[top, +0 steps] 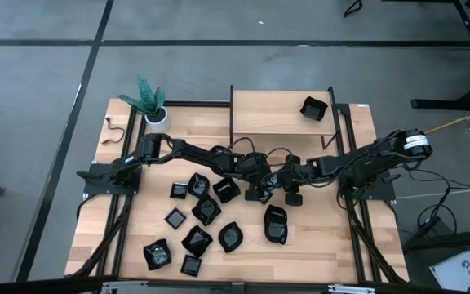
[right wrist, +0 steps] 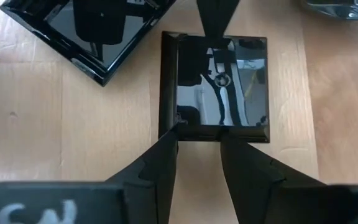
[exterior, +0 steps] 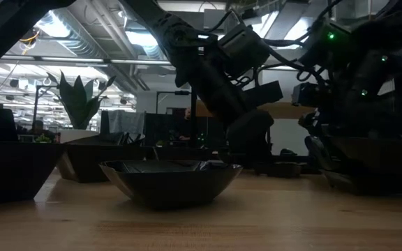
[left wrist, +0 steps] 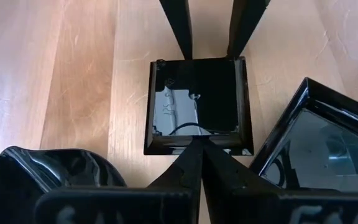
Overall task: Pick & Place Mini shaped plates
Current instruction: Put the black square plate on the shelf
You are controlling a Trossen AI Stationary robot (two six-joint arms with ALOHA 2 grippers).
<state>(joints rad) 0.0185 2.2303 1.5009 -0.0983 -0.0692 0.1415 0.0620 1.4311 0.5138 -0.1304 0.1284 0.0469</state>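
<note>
A small square black mini plate (left wrist: 197,99) lies flat on the wooden table (top: 317,245), near its middle, between my two grippers. My left gripper (left wrist: 201,144) is shut, with its tips at the plate's rim on the left arm's side. My right gripper (right wrist: 199,127) stands open at the opposite rim, pointing slantwise down, and its two fingers (left wrist: 182,31) show beyond the plate in the left wrist view. Several other black mini plates (top: 206,211) lie on the table toward the near left. Another plate (top: 313,108) sits on the raised shelf. My left gripper rests its shut fingertips on the middle of the square plate's rim (left wrist: 199,138), coming slantwise down from the table's left; whether it pinches the rim or only lies on it, I cannot tell. The plate lies flat on the table. My right gripper's tips stand at the opposite rim (right wrist: 197,132); I cannot tell whether they touch it.
A larger square plate (left wrist: 316,143) and a rounded one (left wrist: 48,171) lie close beside the small plate. A white pot with a green plant (top: 153,110) stands at the far left. A wooden shelf (top: 272,113) on a dark frame stands at the far middle. A bowl-like plate (exterior: 169,181) sits near the front edge.
</note>
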